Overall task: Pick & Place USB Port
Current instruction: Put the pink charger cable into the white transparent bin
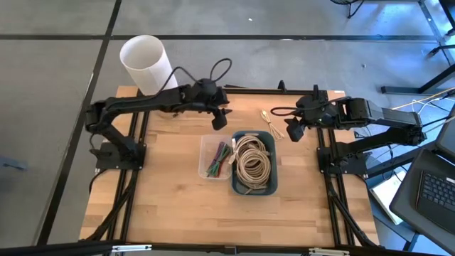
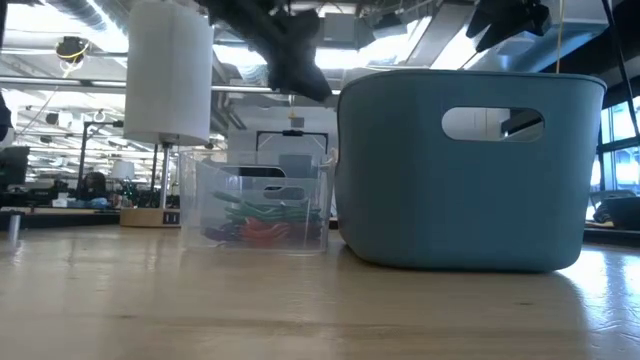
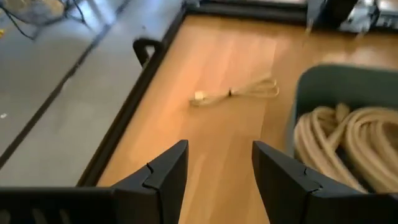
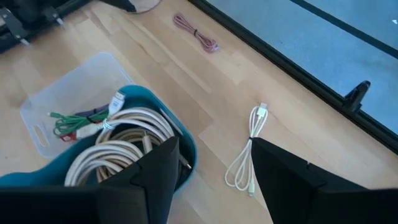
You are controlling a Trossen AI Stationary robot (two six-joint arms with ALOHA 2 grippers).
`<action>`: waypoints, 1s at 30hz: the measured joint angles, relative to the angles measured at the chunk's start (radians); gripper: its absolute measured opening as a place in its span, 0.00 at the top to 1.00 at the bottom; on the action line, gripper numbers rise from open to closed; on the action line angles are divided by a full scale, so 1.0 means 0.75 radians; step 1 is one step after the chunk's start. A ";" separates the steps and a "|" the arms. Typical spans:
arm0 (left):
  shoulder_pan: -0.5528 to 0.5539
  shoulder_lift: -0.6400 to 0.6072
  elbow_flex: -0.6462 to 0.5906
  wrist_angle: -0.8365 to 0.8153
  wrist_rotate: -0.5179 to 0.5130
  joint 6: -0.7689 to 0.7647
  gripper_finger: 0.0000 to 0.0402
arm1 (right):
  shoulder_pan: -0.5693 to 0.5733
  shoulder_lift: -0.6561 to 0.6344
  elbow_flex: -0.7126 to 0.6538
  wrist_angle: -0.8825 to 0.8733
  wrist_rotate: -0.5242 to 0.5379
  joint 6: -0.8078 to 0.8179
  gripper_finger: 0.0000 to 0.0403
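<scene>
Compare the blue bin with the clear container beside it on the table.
The blue bin is opaque, while the clear container is see-through. In the low view the bin stands taller than the container. The bin holds beige coiled cables; the container holds green and red cables. Both sit side by side on the wooden table, open at the top, and neither is held by a tool.

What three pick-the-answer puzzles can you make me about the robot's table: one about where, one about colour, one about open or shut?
1. Where is the loose white cable?
A. in the clear box
B. on the bare table
C. in the bin

2. What colour is the bin?
A. blue
B. red
C. yellow

3. How is the left hand?
A. open, empty
B. shut on a cable
C. shut, empty

Answers: 1 B, it lies on wood beside the bin. 2 A, its walls are blue. 3 A, wood shows between its fingers.
</scene>
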 joint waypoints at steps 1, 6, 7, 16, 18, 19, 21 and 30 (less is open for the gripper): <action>0.013 0.031 0.030 -0.041 0.010 0.022 0.58 | 0.000 0.000 0.000 0.005 0.000 0.000 0.49; 0.072 0.203 0.193 -0.302 -0.028 0.174 0.58 | 0.000 0.000 0.000 0.006 -0.005 0.000 0.49; 0.083 0.233 0.221 -0.340 -0.037 0.204 0.58 | 0.000 0.000 0.000 0.006 -0.005 0.000 0.49; 0.139 0.442 0.325 -0.477 -0.174 0.414 0.58 | -0.001 0.000 0.000 0.002 -0.005 0.025 0.49; 0.143 0.478 0.326 -0.472 -0.190 0.464 0.58 | -0.001 0.000 0.000 0.002 -0.005 0.025 0.49; 0.145 0.498 0.326 -0.476 -0.208 0.484 0.58 | 0.000 0.000 0.000 0.002 -0.005 0.025 0.49; 0.154 0.532 0.326 -0.477 -0.214 0.508 0.58 | -0.001 0.000 0.000 0.002 -0.005 0.025 0.49; 0.231 0.653 0.326 -0.490 -0.160 0.523 0.58 | 0.000 0.000 0.000 0.002 -0.005 0.031 0.49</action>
